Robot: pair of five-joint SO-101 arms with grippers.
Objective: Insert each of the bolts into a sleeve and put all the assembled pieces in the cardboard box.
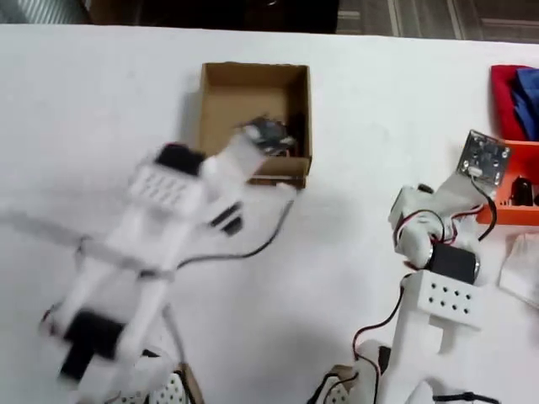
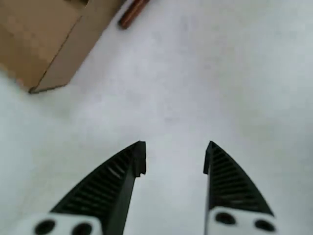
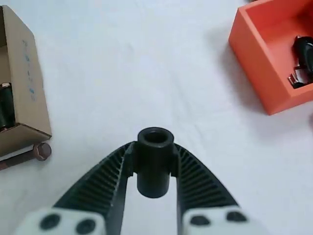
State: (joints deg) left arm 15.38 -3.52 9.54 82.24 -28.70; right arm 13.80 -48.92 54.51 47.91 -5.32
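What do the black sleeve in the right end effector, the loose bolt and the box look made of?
Black cylindrical sleeve: matte, no glint; plastic or blackened metal, unclear. Copper-coloured bolt: probably metal, faint sheen on its head. Brown open-topped box: cardboard, dull tan walls and flap.

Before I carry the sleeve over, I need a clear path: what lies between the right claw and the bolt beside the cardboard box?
Nothing. The right wrist view shows bare table between the right claw, shut on the sleeve, and the bolt.
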